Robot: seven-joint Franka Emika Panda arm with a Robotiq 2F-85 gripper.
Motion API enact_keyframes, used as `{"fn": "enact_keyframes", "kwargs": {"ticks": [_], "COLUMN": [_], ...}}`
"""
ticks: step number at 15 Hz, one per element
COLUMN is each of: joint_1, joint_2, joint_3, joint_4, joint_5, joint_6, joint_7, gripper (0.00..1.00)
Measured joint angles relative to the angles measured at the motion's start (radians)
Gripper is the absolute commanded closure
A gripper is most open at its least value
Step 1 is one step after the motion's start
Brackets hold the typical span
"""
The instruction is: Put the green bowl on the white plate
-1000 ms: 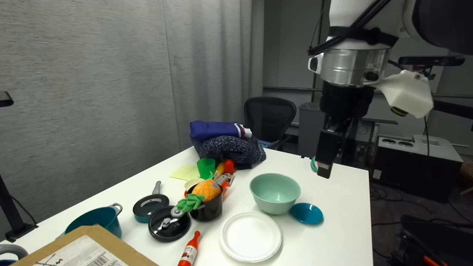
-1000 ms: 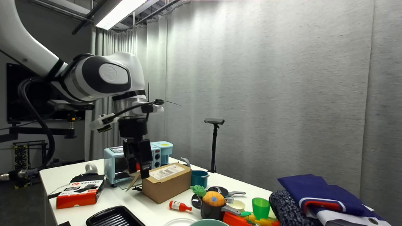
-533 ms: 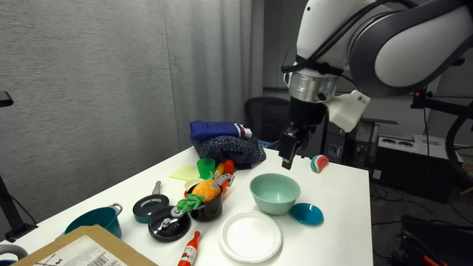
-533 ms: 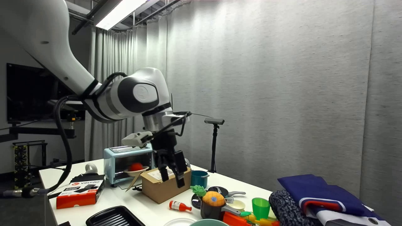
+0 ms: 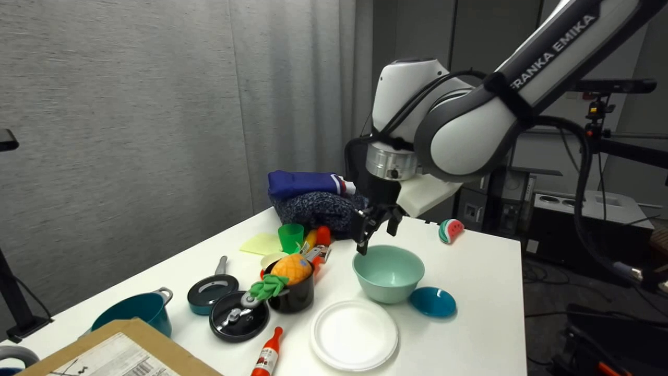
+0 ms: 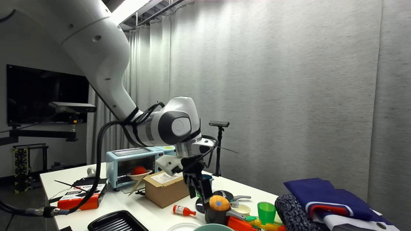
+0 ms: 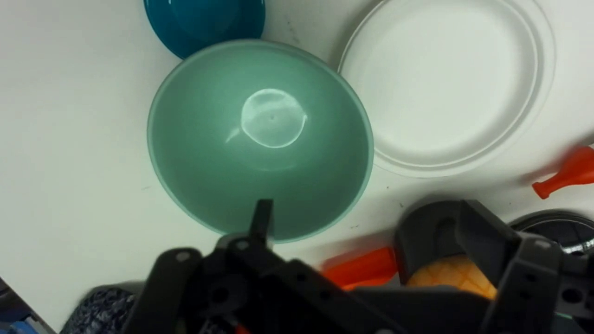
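Observation:
The pale mint-green bowl point(image 5: 389, 279) stands upright and empty on the white table. The bare white plate point(image 5: 355, 335) lies flat beside it. In an exterior view only slivers of the bowl point(image 6: 214, 228) and plate point(image 6: 183, 227) show at the bottom edge. My gripper point(image 5: 377, 241) is open and empty, tilted, above the bowl's far rim. In the wrist view the bowl point(image 7: 271, 181) and plate point(image 7: 441, 83) lie beyond the gripper point(image 7: 368, 204). There one fingertip overlaps the bowl's near inside, and the other overlaps a black pot.
A blue dish point(image 5: 433, 303) sits close by the bowl. The black pot point(image 5: 298, 298) holds a pineapple toy point(image 5: 292, 269). A red bottle point(image 5: 267, 352), a black lid point(image 5: 239, 317), a cardboard box point(image 5: 115, 350), a watermelon toy point(image 5: 451, 230) and folded cloths point(image 5: 321, 209) are around.
The arm has come down and across the table toward the bowl, and the gripper has tilted. It stays open. The bowl and plate have not moved.

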Motion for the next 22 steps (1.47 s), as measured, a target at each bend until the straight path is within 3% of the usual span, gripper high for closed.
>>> {"fn": "enact_keyframes", "kwargs": {"ticks": [5, 13, 18, 19, 20, 22], "joint_1": [0.062, 0.106, 0.143, 0.147, 0.150, 0.155], "joint_2": [0.131, 0.146, 0.235, 0.251, 0.263, 0.282], "joint_3": [-0.023, -0.071, -0.108, -0.114, -0.118, -0.125], "joint_4": [0.058, 0.070, 0.076, 0.079, 0.082, 0.088], "joint_5": [0.015, 0.005, 0.005, 0.006, 0.008, 0.009], "joint_6": [0.005, 0.004, 0.014, 0.018, 0.024, 0.041], "joint_7": [0.082, 0.090, 0.090, 0.090, 0.090, 0.090], "gripper": [0.00, 0.00, 0.00, 0.25, 0.26, 0.42]}}
